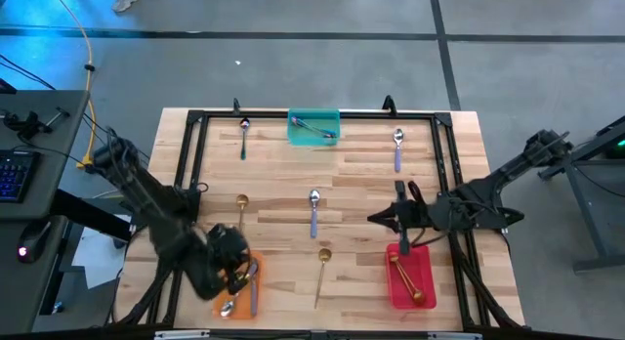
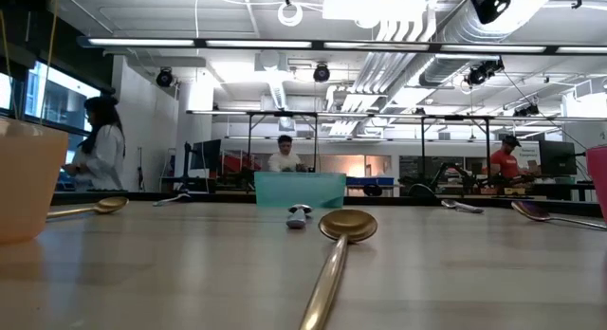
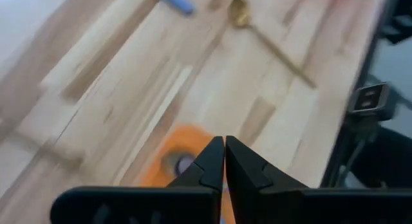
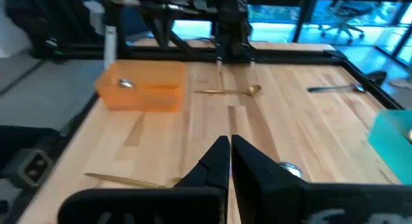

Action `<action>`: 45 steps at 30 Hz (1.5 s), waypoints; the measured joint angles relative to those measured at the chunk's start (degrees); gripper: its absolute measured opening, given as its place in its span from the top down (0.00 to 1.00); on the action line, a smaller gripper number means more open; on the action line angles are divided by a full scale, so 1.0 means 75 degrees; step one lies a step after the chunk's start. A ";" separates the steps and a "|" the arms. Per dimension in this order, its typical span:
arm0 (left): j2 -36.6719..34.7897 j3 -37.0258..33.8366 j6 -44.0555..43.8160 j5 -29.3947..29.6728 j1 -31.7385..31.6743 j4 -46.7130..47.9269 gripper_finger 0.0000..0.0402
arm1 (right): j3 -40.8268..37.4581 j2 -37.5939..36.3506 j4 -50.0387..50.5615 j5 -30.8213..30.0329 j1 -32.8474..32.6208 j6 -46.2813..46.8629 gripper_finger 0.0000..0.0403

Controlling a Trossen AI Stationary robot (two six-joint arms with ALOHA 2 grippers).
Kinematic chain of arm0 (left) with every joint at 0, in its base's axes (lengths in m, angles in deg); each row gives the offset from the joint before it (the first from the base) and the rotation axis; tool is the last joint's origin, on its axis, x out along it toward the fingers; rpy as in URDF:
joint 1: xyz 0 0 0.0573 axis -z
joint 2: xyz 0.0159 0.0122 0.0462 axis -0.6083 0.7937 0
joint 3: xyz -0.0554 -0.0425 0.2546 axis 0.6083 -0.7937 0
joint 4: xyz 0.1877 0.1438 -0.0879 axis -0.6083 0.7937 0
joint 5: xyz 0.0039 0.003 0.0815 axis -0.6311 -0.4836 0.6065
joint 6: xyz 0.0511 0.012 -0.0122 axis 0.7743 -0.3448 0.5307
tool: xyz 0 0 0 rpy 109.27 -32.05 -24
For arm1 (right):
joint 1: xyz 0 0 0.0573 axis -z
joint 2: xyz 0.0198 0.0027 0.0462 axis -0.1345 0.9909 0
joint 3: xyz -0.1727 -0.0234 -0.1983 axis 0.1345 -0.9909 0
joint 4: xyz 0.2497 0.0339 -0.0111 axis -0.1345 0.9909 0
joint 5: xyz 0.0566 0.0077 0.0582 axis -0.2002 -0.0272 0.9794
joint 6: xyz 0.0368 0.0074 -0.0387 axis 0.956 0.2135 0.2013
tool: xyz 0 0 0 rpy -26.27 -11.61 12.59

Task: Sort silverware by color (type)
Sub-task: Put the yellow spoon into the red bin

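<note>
High view shows the left gripper point(image 1: 234, 273) over the orange tray point(image 1: 256, 303), fingers pressed together on nothing, likely just above the lavender spoons point(image 1: 253, 286) sorted there. Right gripper point(image 1: 383, 219), also closed and empty, moves beside the red tray point(image 1: 406, 297) of gold spoons point(image 1: 403, 277). Loose spoons point(image 1: 313, 212) lie mid-table. Only the low view shows people behind the teal tray point(image 2: 300, 189).

From my feed: open lab hall. Exposed ceiling ducts point(image 2: 417, 27), strip lights, monitor benches, people point(image 2: 283, 155) working behind table point(image 1: 361, 198).
</note>
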 joint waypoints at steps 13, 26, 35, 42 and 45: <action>-0.1636 -0.4168 0.3681 -0.2528 -0.3160 -0.6030 1.00 | 0.0000 0.1619 -0.1020 0.0617 0.0944 0.0233 1.00; -0.1679 -0.4808 0.4088 -0.2842 -0.4792 -0.5101 0.82 | 0.0003 0.3591 -0.2719 0.1145 0.1712 0.1004 1.00; -0.1682 -0.4808 0.3749 -0.2840 -0.5052 -0.4022 0.67 | 0.0003 0.4003 -0.3063 0.1429 0.2072 0.1156 1.00; -0.1682 -0.4808 0.4016 -0.2840 -0.4969 -0.4558 0.64 | 0.0003 0.4003 -0.2962 0.2621 0.2202 0.2228 0.98; -0.1682 -0.4808 0.4164 -0.2832 -0.4830 -0.5128 0.65 | 0.0003 0.4003 -0.2854 0.3061 0.2135 0.2916 0.90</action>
